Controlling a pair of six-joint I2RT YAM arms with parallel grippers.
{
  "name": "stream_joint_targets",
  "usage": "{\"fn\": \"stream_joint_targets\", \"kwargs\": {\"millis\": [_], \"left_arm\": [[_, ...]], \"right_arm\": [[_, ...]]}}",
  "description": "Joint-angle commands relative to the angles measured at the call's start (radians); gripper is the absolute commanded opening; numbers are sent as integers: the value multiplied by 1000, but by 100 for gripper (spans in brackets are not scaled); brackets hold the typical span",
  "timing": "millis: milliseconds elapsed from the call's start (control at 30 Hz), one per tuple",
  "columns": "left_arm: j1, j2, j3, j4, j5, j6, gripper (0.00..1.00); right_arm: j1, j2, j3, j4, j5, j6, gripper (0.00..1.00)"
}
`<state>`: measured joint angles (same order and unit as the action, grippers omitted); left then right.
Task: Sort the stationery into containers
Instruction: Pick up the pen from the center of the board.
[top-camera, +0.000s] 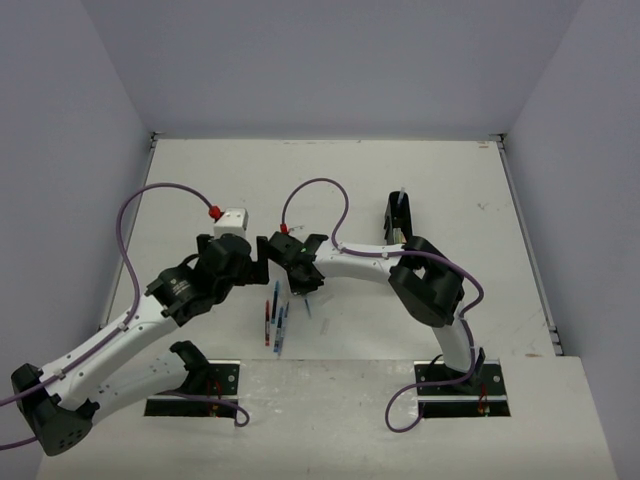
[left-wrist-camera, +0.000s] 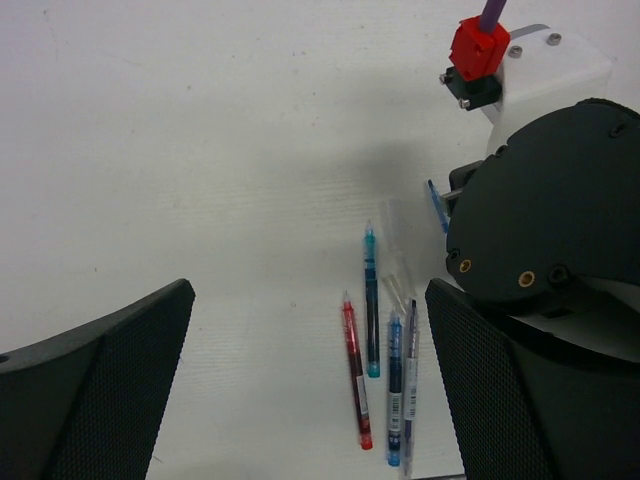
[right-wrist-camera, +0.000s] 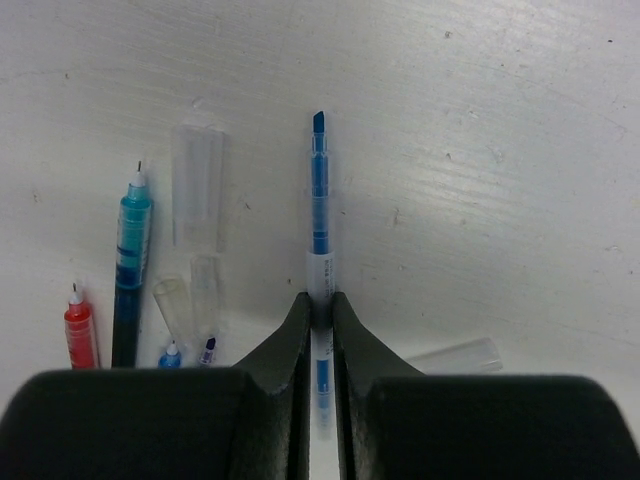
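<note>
Right end effector (right-wrist-camera: 320, 303) is pinching a blue marker (right-wrist-camera: 319, 200), slim and chisel-tipped, between near-closed black jaws; its rear end is blurring out behind them. Left end effector (left-wrist-camera: 308, 300) is hanging wide open, empty, above glossy pens (left-wrist-camera: 371, 300) on the white surface (left-wrist-camera: 150, 120). The black tray (top-camera: 397, 215) is sitting well apart, its compartments unreadable.

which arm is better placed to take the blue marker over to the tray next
Right. The right gripper is shut on the blue marker, and the black tray lies on that arm's side. The left gripper hangs open above the other pens, holding nothing.
</note>
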<state>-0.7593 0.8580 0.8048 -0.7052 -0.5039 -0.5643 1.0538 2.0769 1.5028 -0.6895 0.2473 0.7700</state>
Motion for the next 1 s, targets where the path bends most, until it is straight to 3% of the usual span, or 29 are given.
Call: {"fn": "stream_joint_targets", "kwargs": {"millis": [0,67,500,700,967], "left_arm": [[5,43,64,-13,-33,-125,100],[4,72,80,-23,-9,-160,100],[0,165,83,-8,-2,-383,97],[-105,259,69,56,12,-516,91],[-167,409,70,66,-2,-658,90]], "right_arm": [[11,-5,-25,-21,40,-19,4],[0,-59,-21,-14,43,-38,0],[-134,-584,-183,138,35,-146,0],[-263,-770,-391,317,-171,-199,0],[-292,-900,-509,401,-238,-271,0]]}}
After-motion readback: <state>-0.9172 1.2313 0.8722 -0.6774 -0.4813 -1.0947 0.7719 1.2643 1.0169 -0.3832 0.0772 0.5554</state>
